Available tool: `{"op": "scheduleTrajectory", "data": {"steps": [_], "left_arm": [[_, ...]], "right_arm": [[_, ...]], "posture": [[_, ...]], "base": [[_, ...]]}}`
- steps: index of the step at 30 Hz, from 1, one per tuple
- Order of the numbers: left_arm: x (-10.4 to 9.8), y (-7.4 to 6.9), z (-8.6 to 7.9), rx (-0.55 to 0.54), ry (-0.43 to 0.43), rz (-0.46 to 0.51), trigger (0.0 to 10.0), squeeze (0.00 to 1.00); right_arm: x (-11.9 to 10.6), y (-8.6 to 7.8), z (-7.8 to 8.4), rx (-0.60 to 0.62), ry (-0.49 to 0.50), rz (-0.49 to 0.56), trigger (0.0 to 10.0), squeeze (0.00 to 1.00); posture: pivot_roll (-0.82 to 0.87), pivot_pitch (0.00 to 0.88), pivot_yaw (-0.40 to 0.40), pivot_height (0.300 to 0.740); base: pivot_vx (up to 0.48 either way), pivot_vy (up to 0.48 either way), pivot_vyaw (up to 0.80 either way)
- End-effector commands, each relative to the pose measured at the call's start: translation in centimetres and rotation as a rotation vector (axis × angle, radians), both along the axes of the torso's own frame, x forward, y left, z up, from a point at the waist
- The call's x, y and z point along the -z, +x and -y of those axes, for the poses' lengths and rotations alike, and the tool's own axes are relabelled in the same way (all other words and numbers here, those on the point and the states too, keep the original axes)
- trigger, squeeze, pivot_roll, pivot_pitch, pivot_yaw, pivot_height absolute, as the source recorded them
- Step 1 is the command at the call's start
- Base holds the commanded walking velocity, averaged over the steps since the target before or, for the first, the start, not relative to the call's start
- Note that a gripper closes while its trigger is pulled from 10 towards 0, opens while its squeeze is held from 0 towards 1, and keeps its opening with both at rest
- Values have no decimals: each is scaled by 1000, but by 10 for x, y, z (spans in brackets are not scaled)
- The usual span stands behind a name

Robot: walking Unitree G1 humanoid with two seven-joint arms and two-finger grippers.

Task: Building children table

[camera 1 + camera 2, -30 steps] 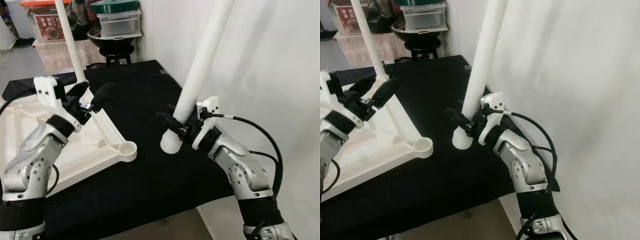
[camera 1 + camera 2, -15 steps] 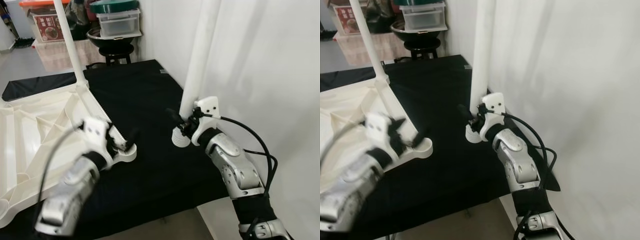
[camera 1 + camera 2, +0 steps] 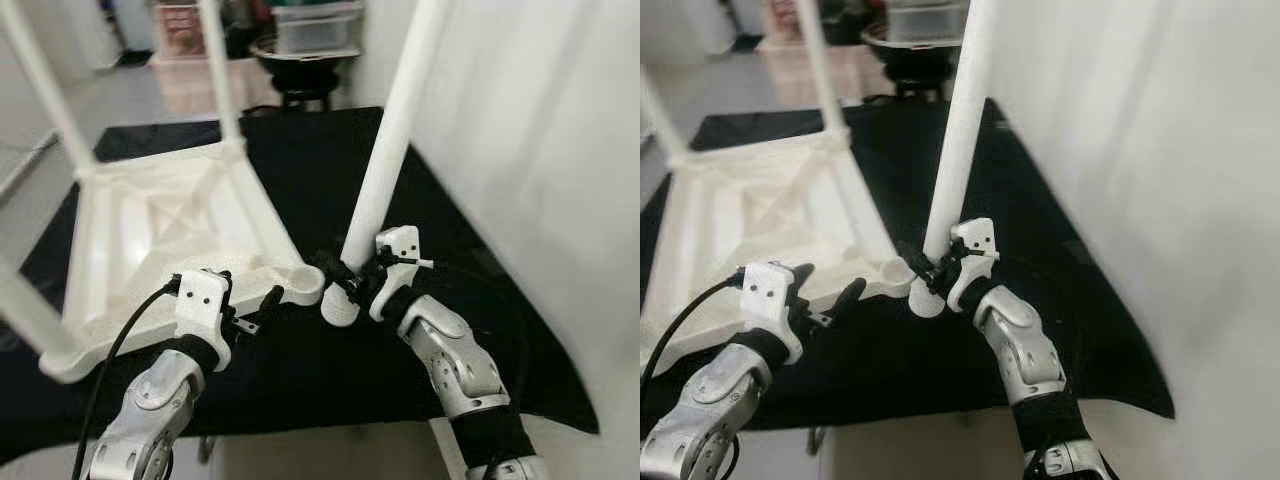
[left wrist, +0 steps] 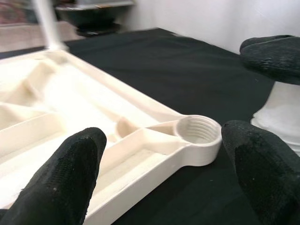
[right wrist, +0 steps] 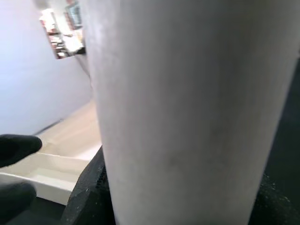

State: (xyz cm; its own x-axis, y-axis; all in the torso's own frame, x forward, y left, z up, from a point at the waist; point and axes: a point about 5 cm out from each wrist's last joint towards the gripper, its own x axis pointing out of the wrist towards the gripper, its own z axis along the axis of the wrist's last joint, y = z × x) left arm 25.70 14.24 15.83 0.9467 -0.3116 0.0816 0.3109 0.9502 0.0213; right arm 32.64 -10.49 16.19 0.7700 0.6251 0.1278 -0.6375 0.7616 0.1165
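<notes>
Left eye view: an upturned white table top (image 3: 160, 225) lies on a black cloth (image 3: 300, 150) over the counter, with white legs already standing up from its far corners. The right gripper (image 3: 345, 280) has its jaws closed around a loose white table leg (image 3: 385, 160) near its foot, holding it tilted with its lower end just beside the empty corner socket (image 3: 305, 287). The left gripper (image 3: 250, 310) hovers at the near edge of the table top, jaws spread and holding nothing

Left wrist view: both black fingers (image 4: 70, 173) sit wide apart, framing the threaded socket (image 4: 199, 131)

Right wrist view: the leg (image 5: 187, 108) fills the space between the jaws, pressed close against them
</notes>
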Motion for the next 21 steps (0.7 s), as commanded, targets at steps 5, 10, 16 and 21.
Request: {"op": "scheduleTrajectory", "data": {"steps": [5,10,16,21], "left_arm": [[0,-2,3,7,-15,4,10000,0],[0,-1,4,16,-5,2,10000,0],[0,-1,8,64,10,0,10000,0],[-2,-5,14,136,10,-1,10000,0]], "right_arm": [[-4,4,-3,-14,8,32,10000,0],[-7,7,-4,-4,11,52,10000,0],[-14,16,-5,45,0,80,10000,0],[-26,29,2,102,-7,108,10000,0]], "posture": [[-8,49,-11,740],[-2,52,-10,740],[5,61,-14,740],[10,79,-17,740]], "base": [[0,0,800],[0,0,800],[0,0,614],[0,0,0]]}}
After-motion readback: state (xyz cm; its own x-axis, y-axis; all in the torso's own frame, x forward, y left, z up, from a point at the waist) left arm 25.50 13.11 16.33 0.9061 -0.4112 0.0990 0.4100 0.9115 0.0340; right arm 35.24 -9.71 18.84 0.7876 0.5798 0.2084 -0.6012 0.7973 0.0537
